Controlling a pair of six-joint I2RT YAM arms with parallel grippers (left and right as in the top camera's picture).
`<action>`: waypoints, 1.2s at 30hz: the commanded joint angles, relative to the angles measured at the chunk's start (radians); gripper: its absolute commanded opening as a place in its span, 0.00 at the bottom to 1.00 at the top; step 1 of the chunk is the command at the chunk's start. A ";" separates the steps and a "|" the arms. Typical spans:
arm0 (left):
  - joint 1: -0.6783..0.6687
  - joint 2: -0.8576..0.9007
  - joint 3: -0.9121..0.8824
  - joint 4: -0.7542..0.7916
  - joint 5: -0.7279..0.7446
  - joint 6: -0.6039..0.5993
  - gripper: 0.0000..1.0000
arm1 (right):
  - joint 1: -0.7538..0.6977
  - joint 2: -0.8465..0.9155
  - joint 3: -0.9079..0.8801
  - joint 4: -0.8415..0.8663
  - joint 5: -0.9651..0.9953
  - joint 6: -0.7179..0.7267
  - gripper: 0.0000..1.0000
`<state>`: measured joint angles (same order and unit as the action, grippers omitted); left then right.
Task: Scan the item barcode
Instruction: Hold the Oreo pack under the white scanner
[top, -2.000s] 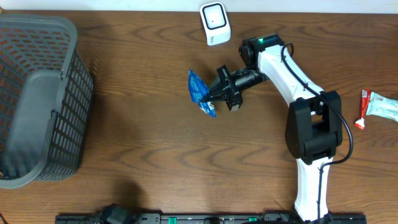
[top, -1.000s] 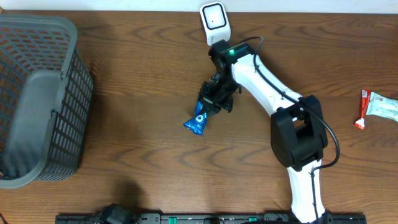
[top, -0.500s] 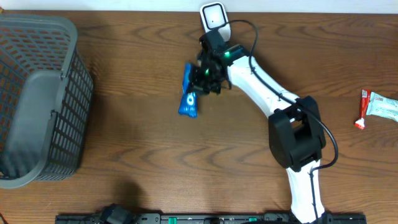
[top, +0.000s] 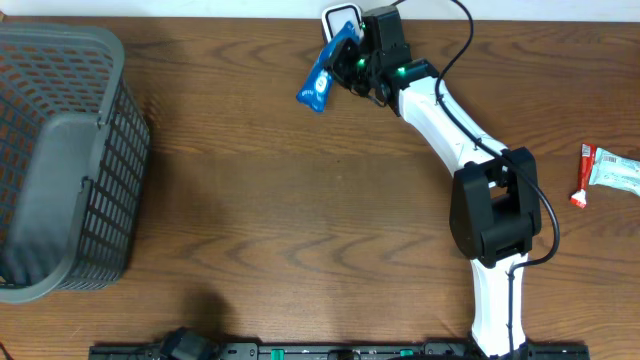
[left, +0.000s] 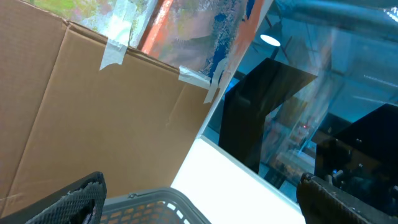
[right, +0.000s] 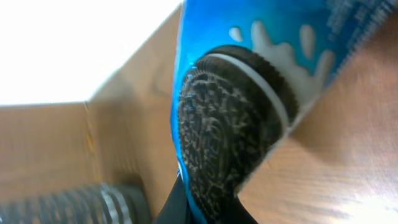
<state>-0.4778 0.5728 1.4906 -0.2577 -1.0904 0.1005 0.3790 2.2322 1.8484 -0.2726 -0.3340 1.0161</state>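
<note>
**As the right pincer (top: 347, 62) grips a cookie packet (top: 319, 80) beside the scanner (top: 341, 17), the left pincer (left: 199, 205) hangs released**

Where the right arm reaches across to the far edge of the table (top: 250, 200), its pincer is clenched on the upper right end of the blue cookie packet. The packet lies tilted in the overhead view, its free end pointing down and to the left, just beside the white scanner. Its gripped end overlaps the scanner's left edge, and whether the two touch cannot be told. In the right wrist view the packet (right: 249, 93) fills about a third of the picture, showing a dark sandwich cookie with white cream on blue, with brown wood behind it.

The left pincer shows only in its own wrist view, its dark fingers (left: 71, 200) standing wide apart at the bottom corners. Between them lies the grey rim of the basket (left: 155, 198), with a taped cardboard box (left: 106, 118) behind.

On the table, the grey mesh basket (top: 60, 150) stands at the left edge, well apart from the packet. A red packet and a pale blue packet lie at the right edge
</note>
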 joint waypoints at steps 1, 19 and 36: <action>0.003 -0.009 0.001 0.003 -0.002 -0.009 0.98 | 0.004 -0.008 0.021 0.089 0.132 0.131 0.01; 0.003 -0.009 0.001 0.003 -0.002 -0.009 0.98 | -0.009 0.366 0.290 0.376 0.247 0.347 0.01; 0.003 -0.009 0.001 0.003 -0.002 -0.009 0.98 | -0.031 0.437 0.834 -0.376 0.214 0.145 0.01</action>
<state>-0.4778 0.5728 1.4906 -0.2581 -1.0904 0.1005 0.3710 2.6686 2.5484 -0.5060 -0.1081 1.2407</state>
